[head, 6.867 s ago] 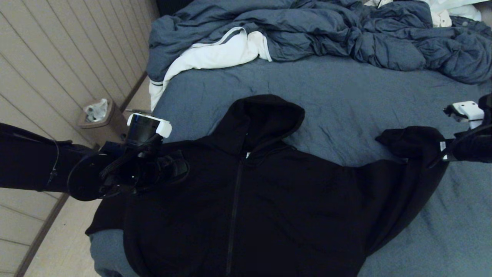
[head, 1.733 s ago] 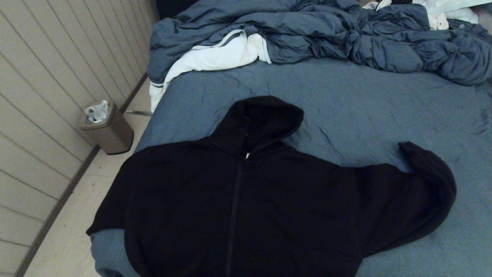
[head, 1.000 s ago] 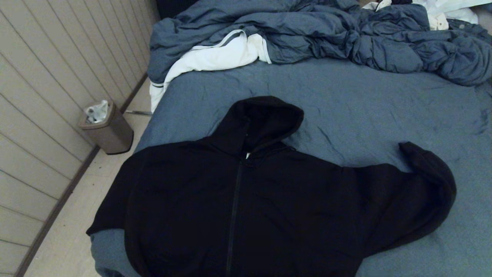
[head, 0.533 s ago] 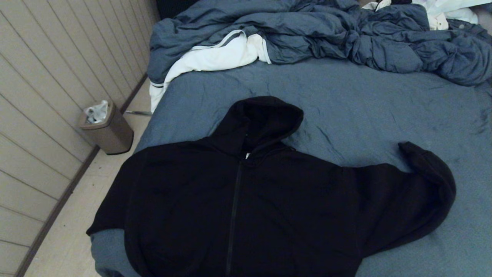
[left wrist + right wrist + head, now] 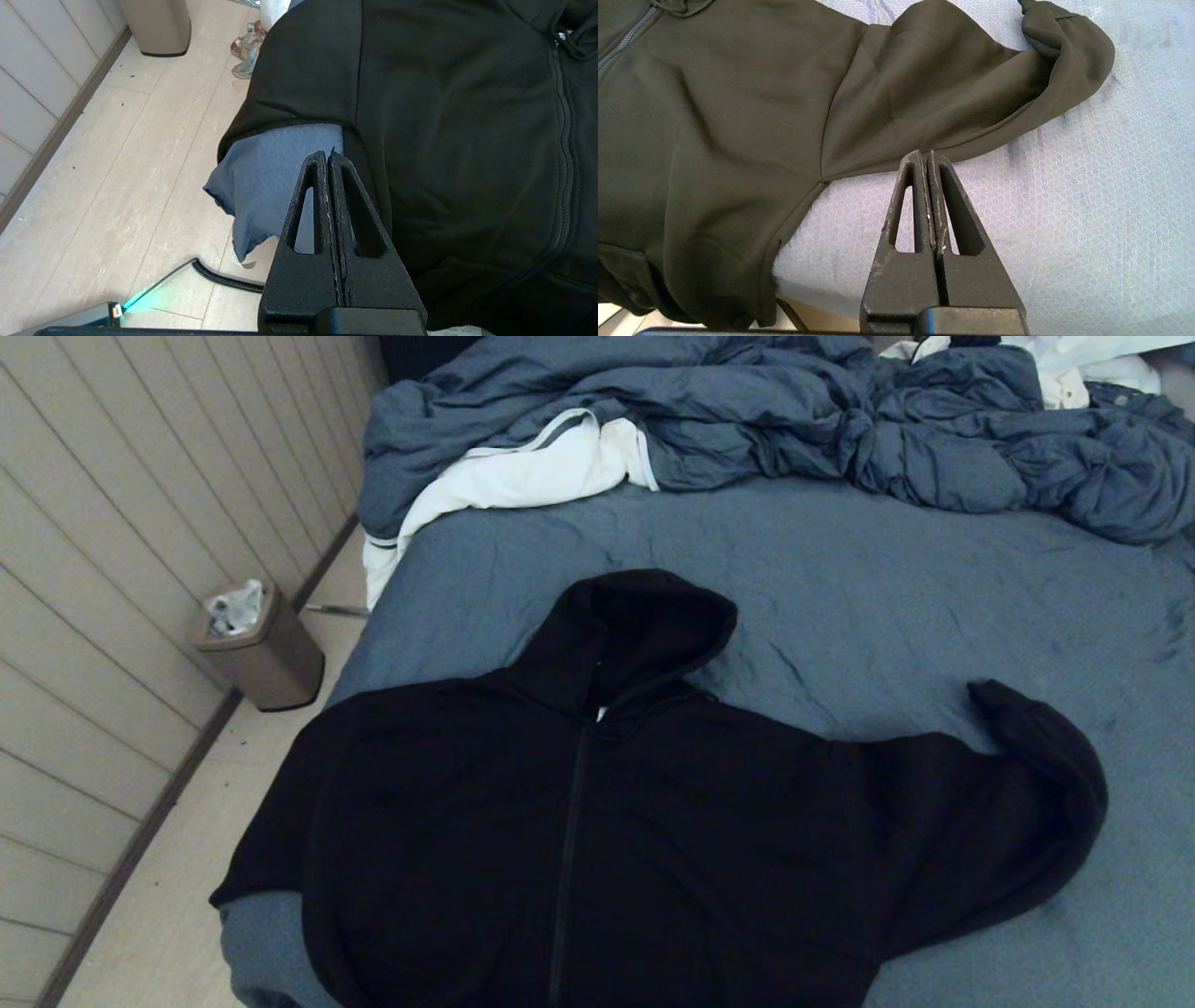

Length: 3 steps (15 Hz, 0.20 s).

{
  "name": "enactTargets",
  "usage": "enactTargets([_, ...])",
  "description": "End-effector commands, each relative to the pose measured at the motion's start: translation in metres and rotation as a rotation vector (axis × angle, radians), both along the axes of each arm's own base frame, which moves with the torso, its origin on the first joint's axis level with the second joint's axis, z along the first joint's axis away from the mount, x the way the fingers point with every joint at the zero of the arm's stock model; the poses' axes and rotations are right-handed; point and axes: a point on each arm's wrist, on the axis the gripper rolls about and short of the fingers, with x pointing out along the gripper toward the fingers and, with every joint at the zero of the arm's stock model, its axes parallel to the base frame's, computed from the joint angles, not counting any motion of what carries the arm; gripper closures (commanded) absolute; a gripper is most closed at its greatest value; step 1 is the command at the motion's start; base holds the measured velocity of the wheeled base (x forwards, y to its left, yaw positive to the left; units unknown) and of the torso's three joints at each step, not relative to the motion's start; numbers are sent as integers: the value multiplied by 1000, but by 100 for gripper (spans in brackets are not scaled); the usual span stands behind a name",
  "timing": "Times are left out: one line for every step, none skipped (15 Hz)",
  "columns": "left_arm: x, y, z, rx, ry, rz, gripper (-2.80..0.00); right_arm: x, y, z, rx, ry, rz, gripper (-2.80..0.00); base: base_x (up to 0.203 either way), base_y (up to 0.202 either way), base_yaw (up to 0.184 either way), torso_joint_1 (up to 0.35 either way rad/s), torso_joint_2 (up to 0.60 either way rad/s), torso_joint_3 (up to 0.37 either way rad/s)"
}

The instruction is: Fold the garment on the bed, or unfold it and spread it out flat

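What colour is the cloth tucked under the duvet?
The cloth is white with grey stripes along its edge, clearest in the head view.

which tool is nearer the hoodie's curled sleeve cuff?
Right. The right tool hangs shut by that sleeve's lower edge, cuff in its view. The left tool, shut, is at the hoodie's opposite side, over the bed corner.

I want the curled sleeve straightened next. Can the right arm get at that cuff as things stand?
Probably yes. The right gripper hangs shut and empty just short of the sleeve, and nothing lies between it and the cuff except the sleeve's own cloth.
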Motion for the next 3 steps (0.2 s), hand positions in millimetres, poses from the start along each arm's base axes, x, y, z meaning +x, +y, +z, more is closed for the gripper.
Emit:
enactTargets([0, 0, 0, 0, 2, 1, 0, 0, 0, 0, 3, 4, 2, 0, 0, 0, 0, 0, 0, 0])
enactTargets([0, 0, 0, 0, 3, 1, 0, 0, 0, 0, 5, 3, 2, 0, 0, 0, 0, 0, 0, 0])
enactTargets([0, 0, 0, 0, 2, 1, 0, 0, 0, 0, 3, 2, 4, 0, 0, 0, 0, 0, 0, 0])
